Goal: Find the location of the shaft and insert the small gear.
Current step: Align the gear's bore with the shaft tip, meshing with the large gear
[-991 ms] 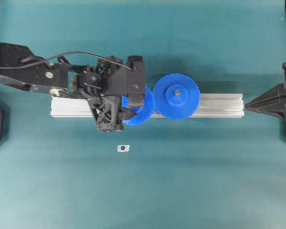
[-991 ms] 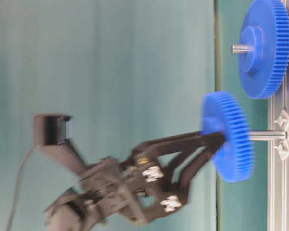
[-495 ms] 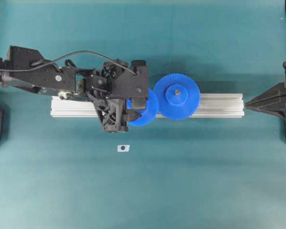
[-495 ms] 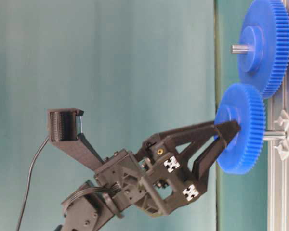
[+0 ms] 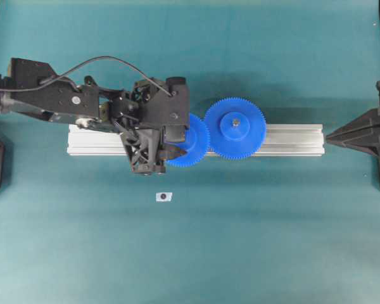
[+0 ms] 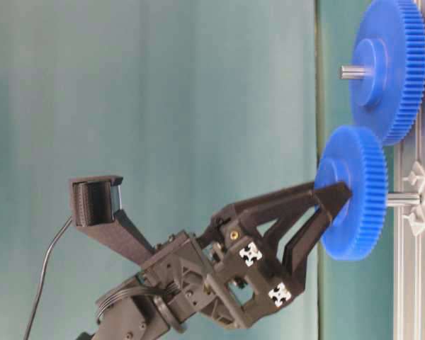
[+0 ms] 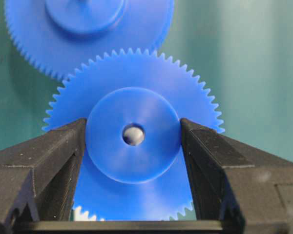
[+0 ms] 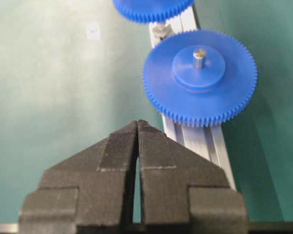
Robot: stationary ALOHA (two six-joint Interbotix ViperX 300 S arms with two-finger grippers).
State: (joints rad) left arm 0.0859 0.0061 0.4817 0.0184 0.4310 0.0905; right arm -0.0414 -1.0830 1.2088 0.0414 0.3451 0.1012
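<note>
No text, label, brand name, number or sign can be read in any view. The one label-like thing is a small white tag (image 5: 163,197) with a dark round spot, lying on the teal table (image 5: 240,240) at about 6 o'clock from the aluminium rail (image 5: 291,139); nothing legible shows on it.

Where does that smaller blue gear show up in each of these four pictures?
Overhead: the small gear sits centre-left on the silver rail, half under the left tool.
Table-level: right side, mid-height, held at its hub, on the shaft.
Left wrist: fills the middle, hub between the black fingers.
Right wrist: only a cropped edge at top centre.
Shared landmark: the larger gear, right beside it in every view.
</note>
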